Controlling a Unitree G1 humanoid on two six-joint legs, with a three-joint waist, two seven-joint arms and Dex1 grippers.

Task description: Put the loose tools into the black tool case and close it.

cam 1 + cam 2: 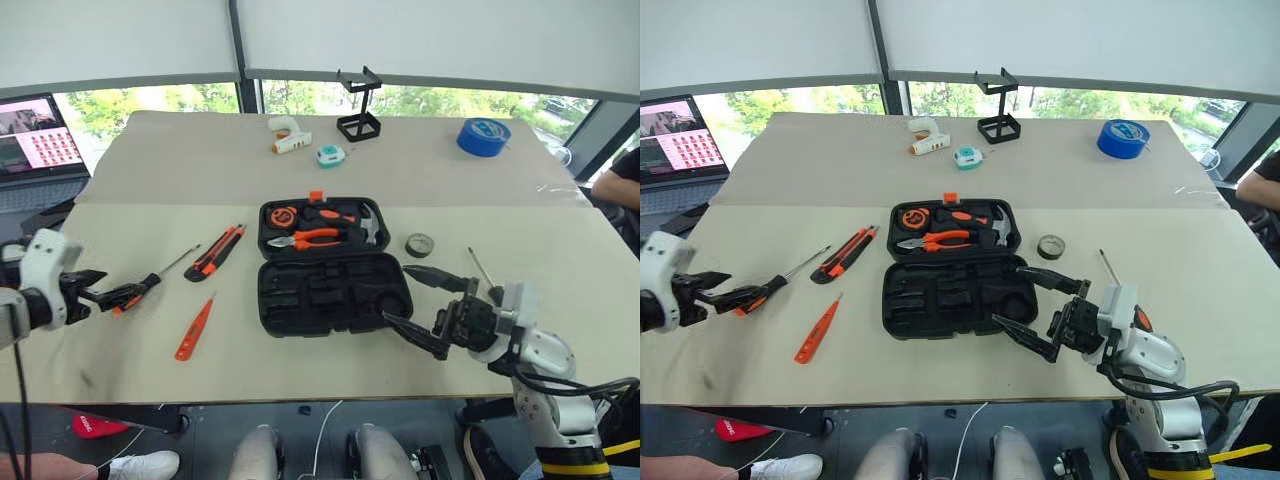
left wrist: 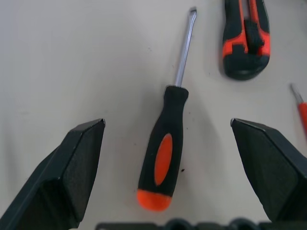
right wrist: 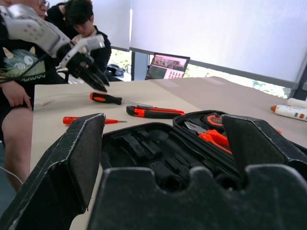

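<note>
Reaching in from the table's left edge, the left gripper (image 1: 108,292) points its spread, empty fingers down over the handle of a black-and-orange screwdriver (image 2: 163,148), one finger either side of it without touching. The right gripper (image 1: 425,305) sits low at the near right corner of the black tool case (image 1: 330,290), roughly level and angled toward the left, its jaws wide apart and holding nothing.

The case lies open in the middle of the table, its far half holding pliers (image 1: 310,238) and other tools, its near half showing bare moulded slots. Left of it lie the utility knife (image 1: 215,251) and, nearer the front edge, the slim orange screwdriver (image 1: 194,329). The small dark tape roll (image 1: 419,244) rests just right of the case.

A thin metal shaft (image 1: 480,268) shows beyond the right gripper, but its handle is covered by the wrist. The right wrist view catches seated people beyond the table, cut off by the frame.
</note>
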